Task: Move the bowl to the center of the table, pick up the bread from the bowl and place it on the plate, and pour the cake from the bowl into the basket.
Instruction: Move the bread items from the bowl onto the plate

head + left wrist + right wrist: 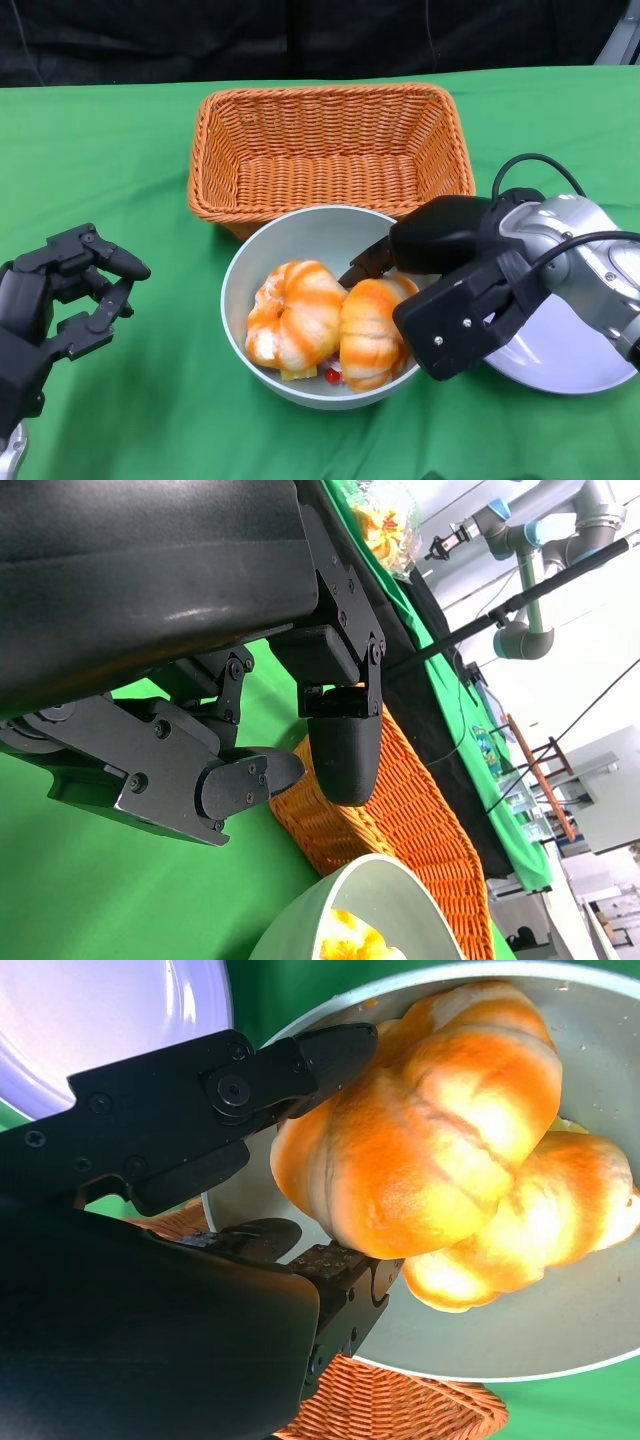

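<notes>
Orange-glazed bread (372, 332) in the grey bowl (243, 272): I've my right hand (440, 285) closing around it. My left hand (60, 295) hangs empty, fingers apart; no readable writing.

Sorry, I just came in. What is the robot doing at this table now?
The robot's right hand reaches into the pale green bowl, its fingers around one of the two orange-glazed bread rolls; whether the roll is firmly gripped is unclear. The bowl stands on the green table just in front of the empty woven wicker basket. The white plate lies under the right arm. The left hand hovers open, apart from the bowl.
</notes>
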### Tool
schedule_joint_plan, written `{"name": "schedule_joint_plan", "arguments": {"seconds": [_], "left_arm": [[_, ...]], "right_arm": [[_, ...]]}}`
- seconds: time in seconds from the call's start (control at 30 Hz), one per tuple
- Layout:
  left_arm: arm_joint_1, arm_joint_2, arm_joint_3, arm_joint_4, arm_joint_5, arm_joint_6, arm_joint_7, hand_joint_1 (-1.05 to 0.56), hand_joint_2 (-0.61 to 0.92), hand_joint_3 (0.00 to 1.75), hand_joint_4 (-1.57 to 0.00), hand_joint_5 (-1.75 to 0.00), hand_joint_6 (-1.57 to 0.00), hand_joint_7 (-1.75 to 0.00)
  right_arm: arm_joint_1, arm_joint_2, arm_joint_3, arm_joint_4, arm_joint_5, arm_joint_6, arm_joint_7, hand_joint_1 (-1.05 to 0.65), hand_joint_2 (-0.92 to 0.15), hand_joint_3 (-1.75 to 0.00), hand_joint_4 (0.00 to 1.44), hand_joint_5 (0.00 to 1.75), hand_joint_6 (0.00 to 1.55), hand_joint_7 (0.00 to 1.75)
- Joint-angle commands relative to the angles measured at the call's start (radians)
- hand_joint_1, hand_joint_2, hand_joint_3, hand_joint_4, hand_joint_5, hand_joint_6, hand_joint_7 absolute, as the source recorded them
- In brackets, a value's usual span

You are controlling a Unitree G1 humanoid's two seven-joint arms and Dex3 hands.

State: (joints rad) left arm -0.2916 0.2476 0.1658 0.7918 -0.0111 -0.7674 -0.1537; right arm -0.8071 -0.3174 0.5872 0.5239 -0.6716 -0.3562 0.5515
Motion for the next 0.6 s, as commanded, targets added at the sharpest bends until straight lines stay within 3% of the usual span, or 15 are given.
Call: {"name": "schedule_joint_plan", "arguments": {"seconds": [0.03,0.17,0.2,0.23,0.27,0.37,0.6], "left_arm": [[-0.003,0.010,0.003,0.012,-0.002,-0.005,0.010,-0.01,0.75,0.73,-0.78,-1.51,-0.81,-1.18],[-0.005,0.011,0.003,0.018,0.004,-0.011,0.014,-0.02,0.74,0.72,-0.78,-1.50,-0.81,-1.17],[-0.005,0.010,0.002,0.018,0.003,-0.011,0.013,-0.02,0.74,0.72,-0.78,-1.49,-0.80,-1.16],[-0.005,0.010,0.002,0.018,0.004,-0.011,0.014,-0.03,0.74,0.71,-0.78,-1.49,-0.80,-1.16],[-0.004,0.010,0.001,0.017,0.004,-0.011,0.014,-0.03,0.74,0.71,-0.78,-1.49,-0.80,-1.16],[-0.003,0.010,0.000,0.014,0.007,-0.011,0.016,-0.04,0.75,0.69,-0.78,-1.50,-0.80,-1.15],[-0.004,0.014,-0.002,0.019,0.016,-0.015,0.025,-0.04,0.76,0.68,-0.78,-1.50,-0.81,-1.15]], "right_arm": [[-0.001,0.012,0.007,0.035,-0.006,-0.036,-0.052,-0.70,-0.84,0.00,0.45,0.03,0.51,0.02],[0.003,0.039,0.002,0.093,0.000,-0.082,-0.147,-0.47,-0.87,-0.01,0.73,0.15,0.66,0.04],[0.010,0.046,-0.008,0.111,0.012,-0.103,-0.182,-0.35,-0.89,0.00,0.76,0.48,0.76,0.05],[0.015,0.052,-0.018,0.131,0.025,-0.121,-0.211,-0.25,-0.90,0.00,0.70,0.97,0.90,0.08],[0.018,0.056,-0.026,0.146,0.032,-0.133,-0.237,-0.21,-0.90,0.00,0.68,1.16,0.97,0.11],[0.017,0.051,-0.046,0.163,0.047,-0.165,-0.280,-0.23,-0.92,-0.01,0.74,1.04,1.09,0.15],[0.042,0.055,-0.120,0.175,0.134,-0.193,-0.309,-0.25,-0.92,-0.05,0.76,0.99,1.10,0.15]]}}
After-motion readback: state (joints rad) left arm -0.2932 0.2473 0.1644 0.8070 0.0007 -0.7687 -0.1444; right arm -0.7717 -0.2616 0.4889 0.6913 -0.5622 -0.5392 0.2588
